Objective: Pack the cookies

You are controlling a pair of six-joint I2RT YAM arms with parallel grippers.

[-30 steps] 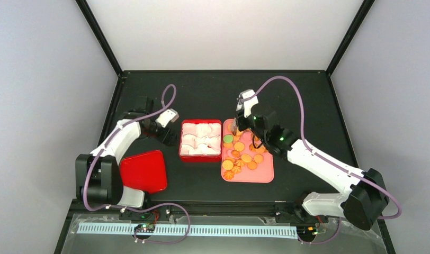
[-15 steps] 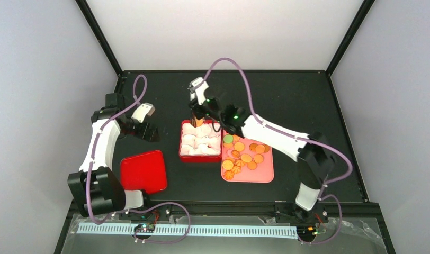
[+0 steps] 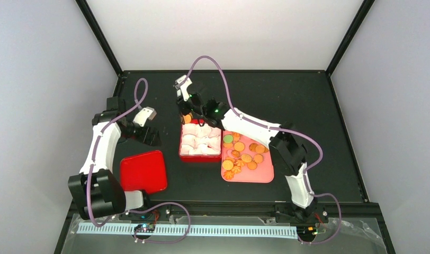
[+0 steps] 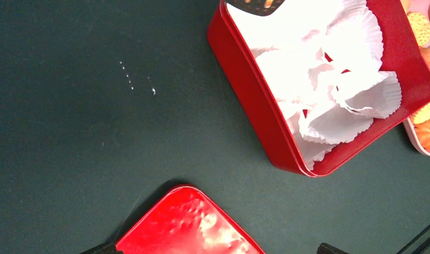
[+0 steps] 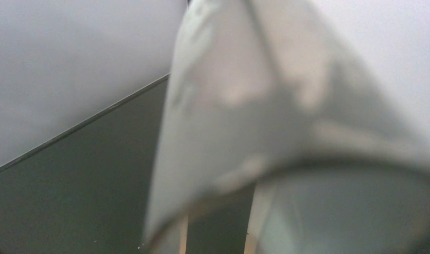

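Observation:
Several cookies (image 3: 242, 156), mostly orange-golden with one green, lie on a pink tray (image 3: 267, 177); a few also show at the right edge of the left wrist view (image 4: 420, 26). My right gripper (image 3: 191, 108) hovers over the far left corner of the red tin (image 3: 181, 138). It is shut on metal tongs, which fill the right wrist view as a blurred silver shape (image 5: 255, 106). The tong tips hold an orange cookie (image 3: 187, 118). My left gripper (image 3: 148, 136) is open and empty, left of the tin, with the red lid (image 4: 191, 227) between its fingertips in the left wrist view.
White paper cups (image 4: 329, 79) fill the red tin (image 4: 244, 90). The red lid (image 3: 144, 172) lies flat at the near left. The pink tray stands right against the tin. Black frame bars edge the table on the left, right and back.
My right arm has swung left from the pink tray to the tin's far left corner, carrying an orange cookie in the tongs. My left arm has drawn back left, away from the tin.

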